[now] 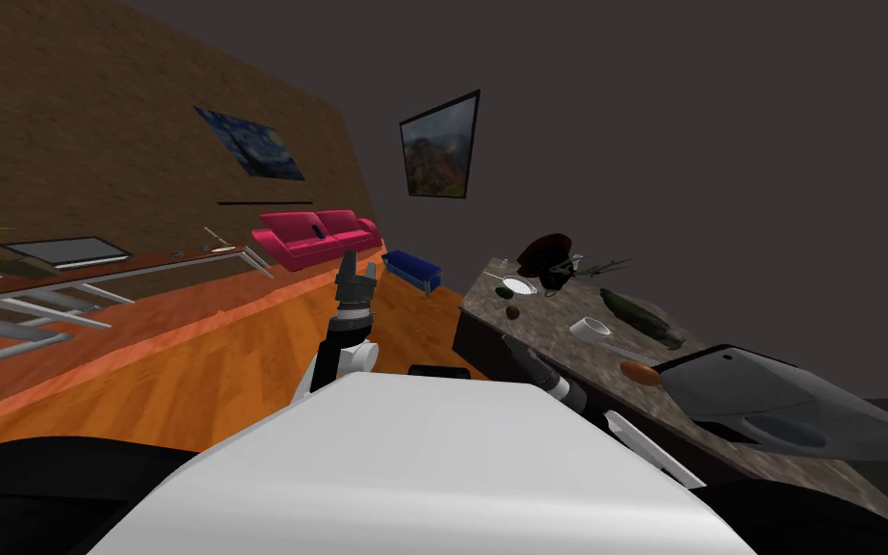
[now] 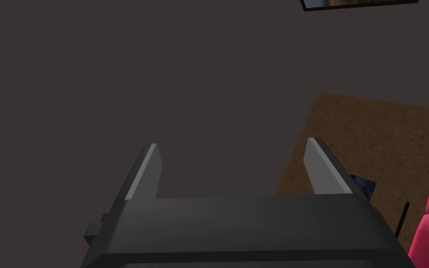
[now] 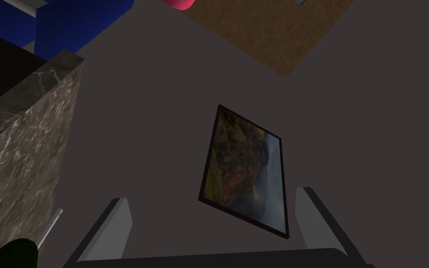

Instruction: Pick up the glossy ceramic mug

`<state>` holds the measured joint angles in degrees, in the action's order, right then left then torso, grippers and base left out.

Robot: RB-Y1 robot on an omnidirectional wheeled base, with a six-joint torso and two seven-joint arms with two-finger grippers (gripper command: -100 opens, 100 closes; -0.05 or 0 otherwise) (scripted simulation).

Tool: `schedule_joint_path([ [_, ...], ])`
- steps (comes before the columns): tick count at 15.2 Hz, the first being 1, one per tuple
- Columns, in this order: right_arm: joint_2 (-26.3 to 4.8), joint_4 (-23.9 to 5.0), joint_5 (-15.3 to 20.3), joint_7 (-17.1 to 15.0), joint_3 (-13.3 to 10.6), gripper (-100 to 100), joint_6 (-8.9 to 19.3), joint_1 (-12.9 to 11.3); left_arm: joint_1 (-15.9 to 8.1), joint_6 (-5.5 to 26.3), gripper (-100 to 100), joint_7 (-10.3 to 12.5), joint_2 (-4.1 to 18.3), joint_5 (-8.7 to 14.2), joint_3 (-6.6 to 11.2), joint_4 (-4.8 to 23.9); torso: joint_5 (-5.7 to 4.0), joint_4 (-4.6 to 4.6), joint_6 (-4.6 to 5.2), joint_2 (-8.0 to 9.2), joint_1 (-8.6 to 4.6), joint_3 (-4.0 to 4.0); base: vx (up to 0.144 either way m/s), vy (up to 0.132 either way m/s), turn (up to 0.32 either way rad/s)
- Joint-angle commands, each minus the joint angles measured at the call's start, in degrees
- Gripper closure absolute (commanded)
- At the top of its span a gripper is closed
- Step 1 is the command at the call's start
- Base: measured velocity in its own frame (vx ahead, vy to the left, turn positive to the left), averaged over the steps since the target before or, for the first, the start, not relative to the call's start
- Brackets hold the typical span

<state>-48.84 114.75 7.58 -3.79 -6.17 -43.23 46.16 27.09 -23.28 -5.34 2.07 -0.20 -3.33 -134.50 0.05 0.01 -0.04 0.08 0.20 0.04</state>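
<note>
Floor [image 1: 192,376]: orange boards, broad open stretch.
Counter [image 1: 556,323]: marbled, long edge facing floor.
Left gripper [image 2: 232,143]: released, empty, above floor.
Right gripper [image 3: 212,194]: released, empty, beside counter edge.
Strainer [image 1: 519,285]: white, counter's far end.
Mug [image 1: 589,329]: white, upright, mid-counter.

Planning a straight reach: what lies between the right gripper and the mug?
Only bare counter. In the head view the right gripper, fingers open, is by the counter's edge, and nothing stands on the stretch from there to the mug.
</note>
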Motion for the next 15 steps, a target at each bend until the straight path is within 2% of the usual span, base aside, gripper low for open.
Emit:
schedule_joint_path([
  [1, -2.86, -1.64, 0.73, -0.57, -0.48, -100, -0.39, 0.30, 0.00, 0.00, 0, 0.00, 0.00, 0.00, 0.00, 0.00, 0.00, 0.00, 0.00, 0.00, 0.00, 0.00, 0.003, 0.070, 0.215],
  [2, -4.02, -1.64, 0.73, -0.57, -0.48, -100, -0.39, 0.30, 0.00, 0.00, 0, 0.00, 0.00, 0.00, 0.00, 0.00, 0.00, 0.00, -0.01, -0.01, 0.03, 0.00, 0.008, 0.046, 0.062],
  [3, -5.42, -3.84, 1.66, -1.25, -0.92, -100, -1.00, 1.35, 0.01, 0.00, 0, 0.00, 0.00, 0.00, 0.01, 0.00, 0.01, 0.00, 0.03, -0.01, -0.01, -0.01, 0.006, 0.055, 0.144],
  [5, -8.09, -3.84, 1.66, -1.25, -0.92, -100, -1.00, 1.35, 0.00, 0.00, 0, 0.00, 0.00, 0.00, 0.00, 0.00, 0.00, 0.00, 0.01, -0.01, 0.00, -0.01, 0.007, 0.052, 0.118],
  [6, -8.42, -3.84, 1.66, -1.25, -0.92, -100, -1.00, 1.35, 0.01, 0.00, 0, 0.00, 0.00, 0.00, 0.01, 0.00, 0.00, 0.00, 0.02, -0.01, -0.02, -0.01, 0.002, 0.026, -0.003],
  [7, -10.41, -6.18, 2.57, -1.91, -1.40, -100, -1.54, 2.28, 0.01, 0.00, 0, 0.00, 0.00, 0.00, 0.01, 0.00, -0.01, 0.01, 0.04, 0.00, -0.07, 0.00, -0.003, 0.039, 0.162],
  [9, -12.77, -6.18, 2.57, -1.91, -1.40, -100, -1.54, 2.28, 0.00, 0.00, 0, 0.00, 0.00, 0.00, 0.00, 0.00, -0.01, 0.01, 0.00, 0.02, -0.04, 0.01, -0.001, 0.043, 0.139],
  [10, -12.83, -6.18, 2.57, -1.91, -1.40, -100, -1.54, 2.28, 0.01, 0.00, 0, 0.00, 0.00, 0.00, 0.01, 0.00, -0.01, 0.01, 0.03, 0.02, -0.06, 0.01, 0.001, 0.017, -0.007],
  [11, -14.88, -8.68, 3.43, -2.55, -1.92, -100, -2.00, 3.08, 0.01, 0.00, 0, 0.00, 0.00, 0.00, 0.01, 0.00, -0.02, 0.01, 0.05, 0.02, -0.11, 0.02, 0.002, 0.032, 0.154],
  [13, -17.12, -8.68, 3.43, -2.55, -1.92, -100, -2.00, 3.08, 0.00, 0.00, 0, 0.00, 0.00, 0.00, 0.00, 0.00, -0.01, 0.01, 0.00, 0.02, -0.09, 0.01, -0.002, 0.033, 0.136],
  [14, -17.22, -8.68, 3.43, -2.55, -1.92, -100, -2.00, 3.08, 0.01, 0.00, 0, 0.00, 0.00, 0.00, 0.01, 0.00, -0.01, 0.01, 0.03, 0.03, -0.10, 0.02, -0.001, 0.014, -0.016],
  [15, -19.32, -11.31, 4.24, -3.16, -2.47, -100, -2.38, 3.75, 0.01, 0.00, 0, 0.00, 0.00, 0.00, 0.01, 0.00, -0.03, 0.01, 0.05, 0.03, -0.13, 0.02, -0.003, 0.027, 0.163],
])
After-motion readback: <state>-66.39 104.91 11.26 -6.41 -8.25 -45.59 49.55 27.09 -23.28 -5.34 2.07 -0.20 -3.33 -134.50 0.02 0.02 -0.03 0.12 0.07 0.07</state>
